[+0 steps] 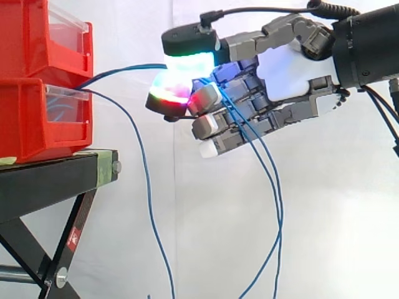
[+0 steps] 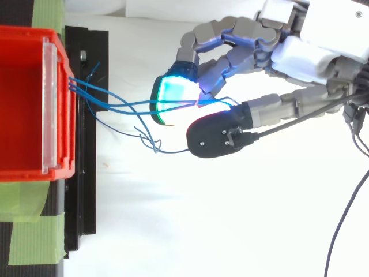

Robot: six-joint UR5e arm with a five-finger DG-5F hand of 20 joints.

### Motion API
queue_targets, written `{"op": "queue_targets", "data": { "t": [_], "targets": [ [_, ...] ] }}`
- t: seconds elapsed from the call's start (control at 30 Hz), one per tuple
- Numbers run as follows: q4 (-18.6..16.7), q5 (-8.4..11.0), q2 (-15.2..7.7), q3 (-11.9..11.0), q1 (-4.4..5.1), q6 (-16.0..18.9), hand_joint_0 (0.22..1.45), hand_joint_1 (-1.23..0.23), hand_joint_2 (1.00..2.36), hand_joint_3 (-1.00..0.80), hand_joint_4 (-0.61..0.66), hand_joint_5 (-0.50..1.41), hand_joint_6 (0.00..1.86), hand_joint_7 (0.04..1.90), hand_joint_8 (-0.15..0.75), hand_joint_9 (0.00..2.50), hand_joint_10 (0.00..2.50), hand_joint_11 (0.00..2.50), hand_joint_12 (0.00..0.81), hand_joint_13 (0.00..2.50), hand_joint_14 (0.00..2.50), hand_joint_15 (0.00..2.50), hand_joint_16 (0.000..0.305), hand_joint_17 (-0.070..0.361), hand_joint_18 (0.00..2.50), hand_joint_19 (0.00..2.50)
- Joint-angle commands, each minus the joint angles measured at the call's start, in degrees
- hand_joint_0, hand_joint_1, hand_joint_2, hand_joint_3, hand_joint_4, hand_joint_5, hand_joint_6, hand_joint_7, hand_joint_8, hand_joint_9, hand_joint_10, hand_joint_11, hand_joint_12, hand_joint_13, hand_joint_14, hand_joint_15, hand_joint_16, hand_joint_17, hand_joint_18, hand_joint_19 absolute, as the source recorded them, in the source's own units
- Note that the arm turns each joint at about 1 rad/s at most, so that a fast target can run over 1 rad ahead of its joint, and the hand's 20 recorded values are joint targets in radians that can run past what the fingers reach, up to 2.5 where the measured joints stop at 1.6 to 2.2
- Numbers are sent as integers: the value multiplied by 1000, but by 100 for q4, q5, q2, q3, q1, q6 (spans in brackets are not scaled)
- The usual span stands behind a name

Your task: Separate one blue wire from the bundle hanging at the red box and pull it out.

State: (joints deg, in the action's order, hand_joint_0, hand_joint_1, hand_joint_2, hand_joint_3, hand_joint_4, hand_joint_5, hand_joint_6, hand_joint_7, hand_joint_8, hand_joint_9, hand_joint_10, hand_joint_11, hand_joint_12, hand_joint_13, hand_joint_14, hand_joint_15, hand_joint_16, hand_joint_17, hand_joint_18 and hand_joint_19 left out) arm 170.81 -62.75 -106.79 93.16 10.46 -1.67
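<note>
Several blue wires come out of the gap between two stacked red boxes (image 1: 37, 118) at the left. Two blue wires run taut and nearly level from the boxes to my hand (image 1: 293, 75), which stands to their right at the same height. The fingers are curled, and glowing pads (image 1: 187, 62) pinch these wires against the thumb. In the top view the wires (image 2: 132, 105) fan out from the box (image 2: 29, 98) and pass between the cyan pad (image 2: 173, 95) and the dark thumb (image 2: 216, 135). More blue strands (image 1: 277, 205) trail down from the hand (image 2: 305, 57).
Another blue wire (image 1: 151, 208) hangs loose from the boxes toward the floor. The boxes rest on a black stand (image 1: 50, 174) with green tape (image 2: 29, 231) on it. A white curtain is behind, with open room below and right of the stand.
</note>
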Motion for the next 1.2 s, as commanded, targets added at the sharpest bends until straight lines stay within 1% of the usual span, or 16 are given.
{"op": "queue_targets", "data": {
  "t": [0.0,0.07,0.2,0.43,0.47,0.67,0.83,0.9,1.0,1.07,1.17],
  "targets": [
    [-4,0,0,0,0,0,563,-707,1015,-349,235,-270,863,1190,320,416,10,1602,327,425,382,1682,44,100,336,768],
    [-4,-9,0,0,0,-9,551,-670,1012,-379,246,-268,864,1179,325,433,9,1604,332,438,431,1646,45,102,345,785],
    [-12,-9,0,0,0,-9,544,-653,1012,-384,255,-265,863,1166,331,442,9,1595,335,441,462,1633,46,103,353,794],
    [-12,0,0,0,0,-9,595,-703,1016,-334,250,-257,868,1156,317,459,8,1594,317,473,391,1637,45,101,373,795],
    [-12,0,0,0,0,-9,616,-702,1020,-288,248,-252,874,1145,316,468,7,1585,316,485,383,1637,44,100,383,794],
    [-12,-9,0,0,9,0,617,-688,1030,-84,226,-245,885,1138,314,477,7,1576,313,492,377,1636,44,99,395,802],
    [-12,0,0,0,18,0,617,-700,1028,35,224,-240,886,1158,312,479,7,1578,315,482,373,1658,44,99,391,802],
    [-4,0,0,0,26,0,623,-720,1028,51,219,-243,883,1192,309,459,9,1599,318,456,291,1698,44,100,369,794],
    [-12,-9,0,0,26,0,639,-774,1029,5,205,-261,875,1224,304,379,12,1591,327,411,208,1765,45,102,322,763],
    [-12,-9,0,0,26,0,646,-825,1029,-64,203,-268,870,1232,297,336,14,1594,325,381,191,1755,46,103,298,728],
    [-12,0,0,0,26,9,652,-862,1028,-142,205,-270,866,1231,298,331,14,1595,317,375,158,1762,46,103,288,713]
  ]
}}
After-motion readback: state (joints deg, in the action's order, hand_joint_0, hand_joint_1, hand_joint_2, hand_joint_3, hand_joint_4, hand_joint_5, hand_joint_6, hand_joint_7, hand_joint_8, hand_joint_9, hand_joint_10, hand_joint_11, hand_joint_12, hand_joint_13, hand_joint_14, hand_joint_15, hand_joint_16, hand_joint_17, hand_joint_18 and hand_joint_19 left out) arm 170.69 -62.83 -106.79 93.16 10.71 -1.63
